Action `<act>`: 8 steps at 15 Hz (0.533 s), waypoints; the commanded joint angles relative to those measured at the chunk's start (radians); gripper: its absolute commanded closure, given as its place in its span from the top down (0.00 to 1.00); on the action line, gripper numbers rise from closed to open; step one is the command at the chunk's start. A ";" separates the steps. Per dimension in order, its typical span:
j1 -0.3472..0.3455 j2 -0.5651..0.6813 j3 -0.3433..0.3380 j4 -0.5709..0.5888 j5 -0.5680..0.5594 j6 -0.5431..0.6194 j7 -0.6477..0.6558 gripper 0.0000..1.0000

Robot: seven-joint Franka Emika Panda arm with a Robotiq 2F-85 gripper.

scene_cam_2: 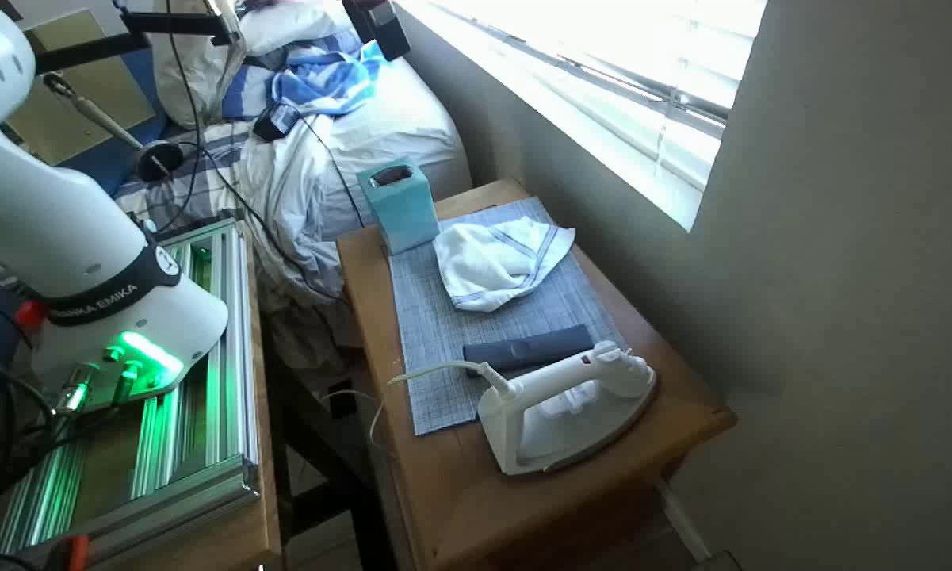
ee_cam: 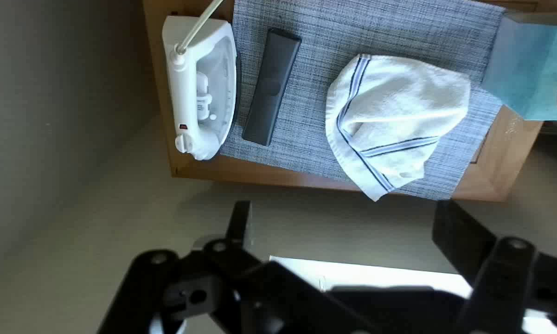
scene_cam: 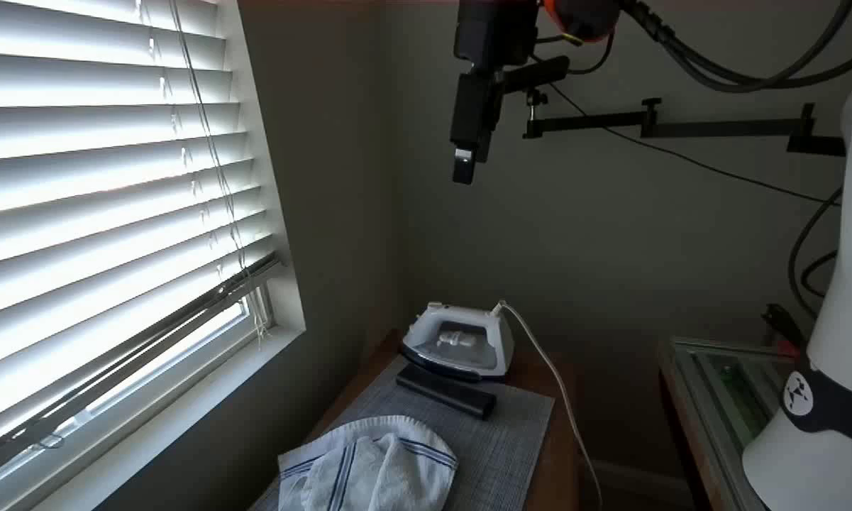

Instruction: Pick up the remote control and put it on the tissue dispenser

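The remote control is a long dark bar lying flat on a grey-blue placemat, beside the iron. It shows in both exterior views (scene_cam: 445,392) (scene_cam_2: 528,350) and in the wrist view (ee_cam: 272,86). The tissue dispenser is a teal box with a dark oval opening on top, standing at the opposite end of the placemat in an exterior view (scene_cam_2: 404,210) and in the wrist view (ee_cam: 521,69). My gripper (ee_cam: 345,225) is open and empty, fingers wide apart. It hangs high above the table in an exterior view (scene_cam: 464,165); part of it shows at the top edge (scene_cam_2: 384,32).
A white iron (scene_cam_2: 571,412) with a pale cord stands right beside the remote. A crumpled white towel with blue stripes (ee_cam: 399,102) lies between the remote and the dispenser. The wooden table (scene_cam_2: 460,507) stands against the wall below a window with blinds (scene_cam: 113,177).
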 commanded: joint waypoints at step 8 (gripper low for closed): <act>-0.022 0.133 0.010 0.001 -0.026 0.083 0.035 1.00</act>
